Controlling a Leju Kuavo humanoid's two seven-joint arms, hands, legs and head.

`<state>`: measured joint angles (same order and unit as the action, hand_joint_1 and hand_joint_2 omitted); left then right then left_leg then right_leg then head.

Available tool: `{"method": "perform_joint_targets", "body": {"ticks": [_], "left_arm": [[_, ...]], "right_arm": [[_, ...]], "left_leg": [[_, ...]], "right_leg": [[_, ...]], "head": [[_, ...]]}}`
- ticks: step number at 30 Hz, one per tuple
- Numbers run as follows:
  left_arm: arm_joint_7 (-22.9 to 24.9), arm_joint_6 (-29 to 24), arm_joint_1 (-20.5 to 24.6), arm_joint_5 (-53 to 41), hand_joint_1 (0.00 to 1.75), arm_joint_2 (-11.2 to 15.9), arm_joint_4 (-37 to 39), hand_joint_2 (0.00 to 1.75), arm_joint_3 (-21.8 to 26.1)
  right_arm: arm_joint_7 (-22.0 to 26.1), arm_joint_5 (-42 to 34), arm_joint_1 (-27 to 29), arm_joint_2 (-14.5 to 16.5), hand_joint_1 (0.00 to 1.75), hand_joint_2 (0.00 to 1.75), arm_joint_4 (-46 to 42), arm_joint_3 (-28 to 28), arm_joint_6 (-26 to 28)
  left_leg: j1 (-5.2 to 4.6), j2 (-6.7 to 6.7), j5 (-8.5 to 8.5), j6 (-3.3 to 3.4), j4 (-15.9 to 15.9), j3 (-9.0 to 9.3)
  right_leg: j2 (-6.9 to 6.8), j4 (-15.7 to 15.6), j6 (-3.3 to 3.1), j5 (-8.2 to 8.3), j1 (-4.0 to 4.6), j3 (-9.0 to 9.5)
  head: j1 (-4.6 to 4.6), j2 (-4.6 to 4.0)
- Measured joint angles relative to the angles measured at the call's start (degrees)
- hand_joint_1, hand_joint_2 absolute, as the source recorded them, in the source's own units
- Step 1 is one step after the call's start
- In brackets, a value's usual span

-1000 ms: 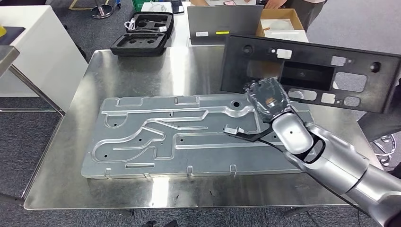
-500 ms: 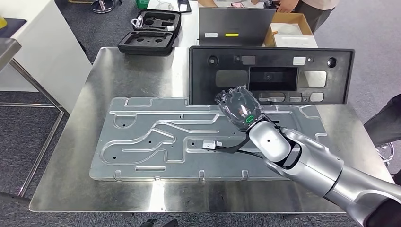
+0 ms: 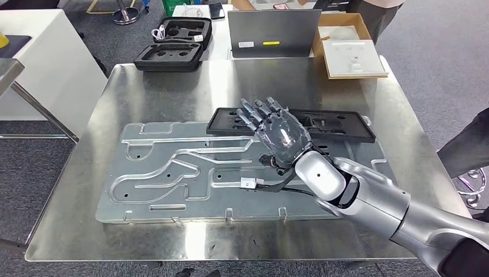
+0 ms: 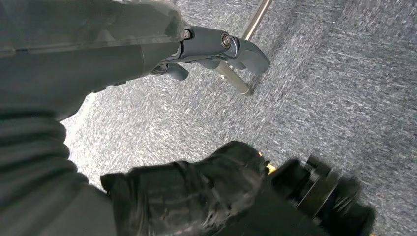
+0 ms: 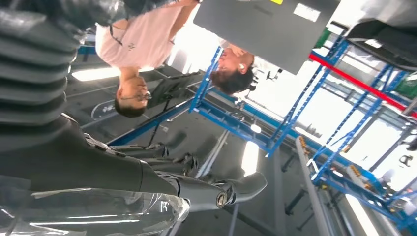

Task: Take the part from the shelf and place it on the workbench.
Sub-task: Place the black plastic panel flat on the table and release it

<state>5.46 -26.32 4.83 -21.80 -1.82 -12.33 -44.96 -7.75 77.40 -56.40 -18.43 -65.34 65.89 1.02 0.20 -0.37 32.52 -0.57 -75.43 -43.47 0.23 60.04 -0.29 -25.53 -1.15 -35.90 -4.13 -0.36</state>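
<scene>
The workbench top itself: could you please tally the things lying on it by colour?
Black: 1, the black panel, lying flat on the back edge of the metal plate.
Silver: 1, the large stamped metal plate.
Total: 2. The right hand hovers over them with fingers spread, holding nothing.

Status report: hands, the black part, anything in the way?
Right hand open above the bench. Left hand empty, over floor. Black part flat on the metal plate. Nothing in the way.
</scene>
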Motion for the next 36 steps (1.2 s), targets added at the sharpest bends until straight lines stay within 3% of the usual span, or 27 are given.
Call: {"method": "perform_joint_targets", "body": {"ticks": [1, 4, 6, 9, 11, 13, 14, 15, 16, 17, 20, 21, 24, 26, 28, 30, 32, 34, 36], "left_arm": [[0.07, -0.16, -0.04, -0.10, 0.00, -0.01, 0.00, 0.00, -0.05], [0.16, -0.60, -0.04, -0.06, 0.00, -0.02, 0.00, 0.00, -0.10], [0.08, -0.82, 0.02, 0.15, 0.00, -0.02, 0.00, 0.00, -0.27], [0.02, -1.02, -0.06, 0.46, 0.00, 0.00, 0.00, 0.00, -0.52], [0.13, -1.08, -0.08, 0.82, 0.00, 0.01, 0.00, 0.00, -0.54], [0.31, -1.01, -0.02, 1.19, 0.00, 0.01, 0.00, 0.00, -0.55], [0.36, -0.93, 0.00, 1.44, 0.00, 0.01, 0.00, 0.00, -0.55], [0.37, -0.82, -0.01, 1.67, 0.00, 0.02, 0.00, 0.00, -0.55], [0.37, -0.72, -0.02, 1.84, 0.00, 0.02, 0.00, 0.00, -0.55], [0.36, -0.62, -0.03, 1.99, 0.00, 0.02, 0.00, 0.00, -0.55], [0.37, -0.42, -0.02, 2.33, 0.00, 0.03, 0.00, 0.00, -0.55], [0.37, -0.36, -0.01, 2.45, 0.00, 0.04, 0.00, 0.00, -0.56], [0.37, -0.02, -0.06, 2.62, 0.00, 0.08, 0.01, 0.00, -0.57], [0.39, 0.40, -0.12, 2.68, 0.00, 0.13, 0.02, 0.00, -0.60], [0.42, 0.84, -0.15, 2.69, 0.00, 0.13, 0.02, 0.00, -0.65], [0.41, 1.14, -0.14, 2.66, 0.00, 0.09, 0.02, 0.00, -0.69], [0.38, 1.28, -0.05, 2.57, 0.00, 0.04, 0.02, 0.00, -0.72], [0.27, 1.38, -0.01, 2.34, 0.00, -0.02, 0.02, 0.00, -0.75], [0.03, 1.45, 0.10, 1.80, 0.00, -0.11, 0.01, 0.00, -0.88]], "right_arm": [[-0.08, -0.10, 0.04, 0.00, 0.00, 0.00, -0.06, 0.04, -0.01], [-0.67, -0.33, -0.01, 0.00, 0.00, 0.00, -0.59, 0.05, -0.01], [-1.09, -0.46, -0.01, 0.00, 0.00, 0.00, -0.97, 0.05, 0.02], [-1.88, -0.65, 0.05, -0.03, 0.00, 0.00, -1.64, 0.01, 0.11], [-2.82, -0.80, 0.01, -0.09, 0.00, 0.00, -2.23, -0.07, 0.34], [-3.98, -1.04, 0.07, -0.13, 0.00, 0.00, -3.06, -0.22, 1.09], [-4.58, -1.19, 0.16, -0.15, 0.00, 0.00, -3.61, -0.34, 1.63], [-5.21, -1.32, 0.27, -0.21, 0.00, 0.00, -4.25, -0.51, 2.19], [-5.82, -1.42, 0.37, -0.31, 0.00, 0.00, -4.98, -0.78, 2.75], [-6.44, -1.49, 0.45, -0.43, 0.00, 0.00, -5.83, -1.17, 3.32], [-8.13, -1.54, 0.65, -0.64, 0.00, 0.00, -8.95, -2.81, 5.12], [-8.59, -1.53, 0.80, -0.66, 0.00, 0.00, -10.17, -3.37, 5.67], [-9.71, -1.37, 1.78, -0.85, 0.00, 0.00, -13.34, -4.62, 6.98], [-10.59, -0.99, 3.43, -1.08, 0.00, 0.00, -15.95, -5.12, 7.82], [-11.56, -0.20, 5.62, -1.22, 0.00, 0.00, -20.07, -6.18, 9.27], [-12.27, 0.76, 7.02, -1.25, 0.00, 0.00, -23.39, -7.31, 10.50], [-12.80, 1.57, 8.09, -1.39, 0.00, 0.00, -25.25, -7.84, 10.92], [-13.35, 2.42, 9.95, -1.68, 0.00, 0.00, -27.70, -8.38, 11.32], [-14.01, 3.40, 11.99, -1.93, 0.00, 0.00, -31.02, -9.50, 11.94]], "left_leg": [[0.00, 0.00, -1.06, 0.09, 0.66, 0.18], [-0.21, -0.06, -6.59, 0.87, 11.33, 5.24], [-0.50, -0.16, -7.59, 1.30, 15.52, 7.30], [-0.45, -0.10, -7.92, 1.89, 16.63, 7.58], [-0.19, 0.10, -8.61, 2.50, 17.51, 7.69], [-0.17, 0.25, -9.08, 2.89, 17.67, 7.35], [-0.19, 0.31, -9.27, 2.99, 17.56, 7.01], [-0.19, 0.34, -9.45, 3.01, 17.38, 6.62], [-0.17, 0.36, -9.63, 2.98, 17.16, 6.19], [-0.12, 0.36, -9.79, 2.90, 16.86, 5.73], [-0.11, 0.32, -10.28, 2.28, 15.99, 4.51], [-0.16, 0.30, -10.54, 1.95, 15.88, 4.32], [-0.08, 0.17, -11.35, 0.93, 15.91, 3.97], [0.05, 0.14, -9.28, 0.29, 14.28, 3.03], [0.27, 0.20, -3.85, -0.26, 8.20, 1.39], [0.42, 0.20, 0.10, -0.55, 1.42, 0.49], [0.42, 0.20, -0.41, -0.45, 0.49, 2.23], [0.36, 0.17, -2.58, 0.09, 5.99, 7.04], [0.01, 0.06, -2.93, 0.76, 13.49, 12.22]], "right_leg": [[0.02, 0.00, -0.02, -0.02, 0.03, 0.06], [0.19, 0.03, 0.05, -0.10, 0.16, 0.33], [0.29, 0.02, 0.37, 0.04, 0.29, 0.20], [0.34, -0.12, 1.20, 0.13, 0.32, -0.01], [0.22, 2.29, 1.59, -2.49, 0.38, -0.83], [0.12, 8.84, 1.85, -7.15, 0.38, -2.90], [0.11, 12.18, 1.96, -8.80, 0.37, -3.79], [0.10, 14.18, 2.07, -9.45, 0.33, -4.07], [0.09, 14.07, 2.19, -9.00, 0.24, -3.39], [0.05, 11.83, 2.30, -7.74, 0.11, -1.67], [0.11, 1.75, 2.31, -4.70, 0.07, 4.54], [0.20, 0.32, 2.15, -4.50, 0.22, 5.23], [0.25, -0.06, 1.08, -3.61, 0.32, 4.59], [0.11, -0.31, 0.25, -2.62, 0.14, 3.88], [0.00, -0.29, -0.35, -1.70, 0.12, 2.83], [-0.07, -0.08, -0.68, -0.91, 0.22, 1.64], [-0.08, 0.18, -0.63, -0.19, 0.37, 0.50], [-0.08, 0.42, -0.52, 0.46, 0.54, -0.46], [-0.07, 0.42, -0.12, 1.15, 0.65, -1.06]], "head": [[-0.01, 0.01], [0.01, 0.00], [0.02, -0.01], [0.04, 0.00], [0.15, 0.00], [0.25, 0.00], [0.27, 0.00], [0.28, 0.00], [0.29, 0.00], [0.29, 0.00], [0.25, 0.00], [0.23, 0.00], [0.27, -0.01], [0.23, -0.01], [0.05, 0.00], [-0.07, 0.00], [-0.09, -0.01], [-0.08, -0.01], [0.02, 0.01]]}}
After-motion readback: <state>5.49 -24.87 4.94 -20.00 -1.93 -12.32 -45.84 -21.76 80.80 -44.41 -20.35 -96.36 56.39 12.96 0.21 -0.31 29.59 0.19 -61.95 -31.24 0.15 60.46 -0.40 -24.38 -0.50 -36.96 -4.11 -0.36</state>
